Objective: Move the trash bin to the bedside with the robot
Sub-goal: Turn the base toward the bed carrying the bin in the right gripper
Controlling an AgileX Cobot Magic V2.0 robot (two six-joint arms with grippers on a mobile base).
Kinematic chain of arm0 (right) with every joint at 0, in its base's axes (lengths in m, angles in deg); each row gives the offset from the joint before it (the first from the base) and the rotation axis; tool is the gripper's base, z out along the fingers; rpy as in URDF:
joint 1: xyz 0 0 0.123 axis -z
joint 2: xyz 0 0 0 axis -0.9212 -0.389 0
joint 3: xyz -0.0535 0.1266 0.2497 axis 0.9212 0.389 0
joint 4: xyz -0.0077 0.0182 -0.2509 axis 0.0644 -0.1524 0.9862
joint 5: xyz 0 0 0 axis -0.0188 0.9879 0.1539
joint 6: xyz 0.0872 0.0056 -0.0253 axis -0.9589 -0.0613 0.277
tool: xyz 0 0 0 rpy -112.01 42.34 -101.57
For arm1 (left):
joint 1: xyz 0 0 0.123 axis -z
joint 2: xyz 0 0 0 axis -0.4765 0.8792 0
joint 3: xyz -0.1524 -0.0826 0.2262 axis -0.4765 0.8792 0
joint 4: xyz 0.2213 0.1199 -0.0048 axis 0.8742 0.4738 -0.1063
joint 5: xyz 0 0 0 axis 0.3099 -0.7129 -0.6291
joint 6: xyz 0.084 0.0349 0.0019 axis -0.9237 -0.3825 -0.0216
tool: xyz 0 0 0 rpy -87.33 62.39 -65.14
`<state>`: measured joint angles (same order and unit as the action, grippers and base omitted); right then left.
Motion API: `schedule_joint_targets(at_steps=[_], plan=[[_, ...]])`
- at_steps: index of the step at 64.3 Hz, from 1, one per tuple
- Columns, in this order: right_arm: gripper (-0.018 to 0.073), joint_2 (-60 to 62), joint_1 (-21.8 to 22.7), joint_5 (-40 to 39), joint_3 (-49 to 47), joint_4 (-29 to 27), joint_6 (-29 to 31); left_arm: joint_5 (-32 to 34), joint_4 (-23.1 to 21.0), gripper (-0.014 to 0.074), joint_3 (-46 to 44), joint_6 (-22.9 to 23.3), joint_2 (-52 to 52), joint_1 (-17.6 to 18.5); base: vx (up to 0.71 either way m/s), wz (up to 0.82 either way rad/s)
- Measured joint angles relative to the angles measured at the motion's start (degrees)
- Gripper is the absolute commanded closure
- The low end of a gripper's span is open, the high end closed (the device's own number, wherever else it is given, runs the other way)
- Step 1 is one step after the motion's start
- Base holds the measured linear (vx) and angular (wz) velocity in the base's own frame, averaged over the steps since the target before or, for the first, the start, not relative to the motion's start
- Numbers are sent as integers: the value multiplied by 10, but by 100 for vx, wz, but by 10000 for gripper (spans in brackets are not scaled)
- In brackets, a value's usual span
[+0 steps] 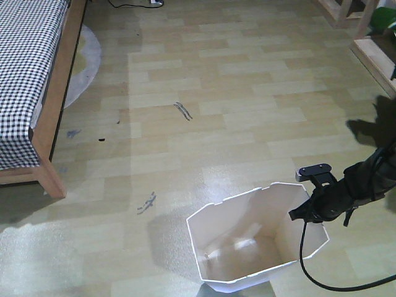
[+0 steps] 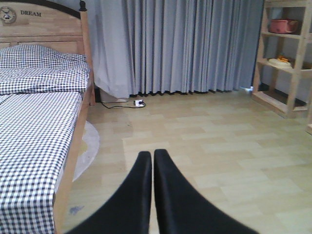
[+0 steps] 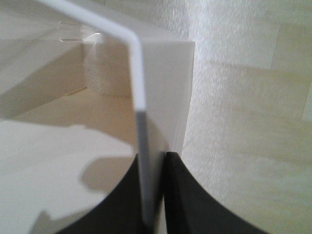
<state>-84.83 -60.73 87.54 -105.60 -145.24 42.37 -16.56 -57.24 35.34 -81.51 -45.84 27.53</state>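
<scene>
pale plank floor (image 1: 247, 93) | right claw (image 1: 302, 214) grips trash bin (image 1: 247, 213) rim | left claw (image 2: 153, 157) closed

My right gripper (image 3: 153, 156) pinches the wall of the white plastic bin (image 3: 163, 78) at its thin rim. One black finger (image 3: 117, 204) sits inside over the shadowed cream interior, the other outside. The rim runs up from my jaws, then bends left at a corner. Pale wood-patterned flooring (image 3: 253, 122) lies to the right.

The white plastic corner-cut trash bin (image 1: 241, 247), cream inside; light wooden bed frame (image 1: 60, 80) with black-and-white checked bedding (image 1: 25, 62); grey pleated curtains (image 2: 185, 44).
</scene>
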Motion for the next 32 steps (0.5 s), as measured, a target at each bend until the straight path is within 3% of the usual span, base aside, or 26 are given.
schedule_joint_targets(at_steps=[32], plan=[[562,0,-1,5,0,0,0,0,0,602,0,0,0,0,43,15]])
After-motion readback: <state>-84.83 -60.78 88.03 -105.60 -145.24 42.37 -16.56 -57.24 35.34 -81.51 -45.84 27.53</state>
